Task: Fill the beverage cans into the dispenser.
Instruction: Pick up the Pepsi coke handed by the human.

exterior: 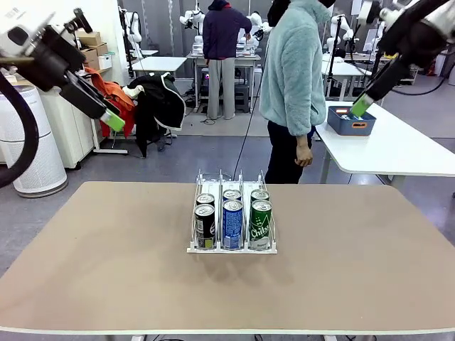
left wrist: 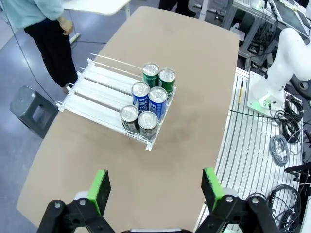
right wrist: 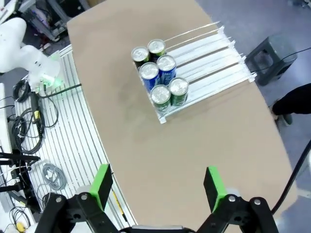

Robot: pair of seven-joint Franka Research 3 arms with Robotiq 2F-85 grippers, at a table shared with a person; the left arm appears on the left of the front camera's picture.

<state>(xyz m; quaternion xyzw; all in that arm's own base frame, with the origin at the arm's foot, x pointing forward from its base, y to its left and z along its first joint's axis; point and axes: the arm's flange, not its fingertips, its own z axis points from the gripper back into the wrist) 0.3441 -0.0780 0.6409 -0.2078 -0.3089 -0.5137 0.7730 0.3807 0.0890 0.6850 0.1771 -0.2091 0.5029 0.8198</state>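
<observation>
The dispenser [exterior: 232, 249] sits in the middle of our table [exterior: 99, 270]. Six cans stand in it, two in each row, all pushed to the near end. From left to right we see the black-and-green cans [exterior: 205, 225], then the blue cans [exterior: 232, 224], then the green cans [exterior: 260, 224]. The far end of the dispenser, toward 12 o'clock, is bare. So we think more cans could fit there, and we cannot tell if the job is over or only partly done.

The left pincer [left wrist: 155, 172] hangs high in the air, at about 10 o'clock from the dispenser. Its two fingers are spread wide apart. It holds nothing and touches nothing.

The right pincer [right wrist: 158, 170] hangs high at about 2 o'clock from the dispenser. Its fingers are spread wide too. It is also empty, well away from the cans.
</observation>
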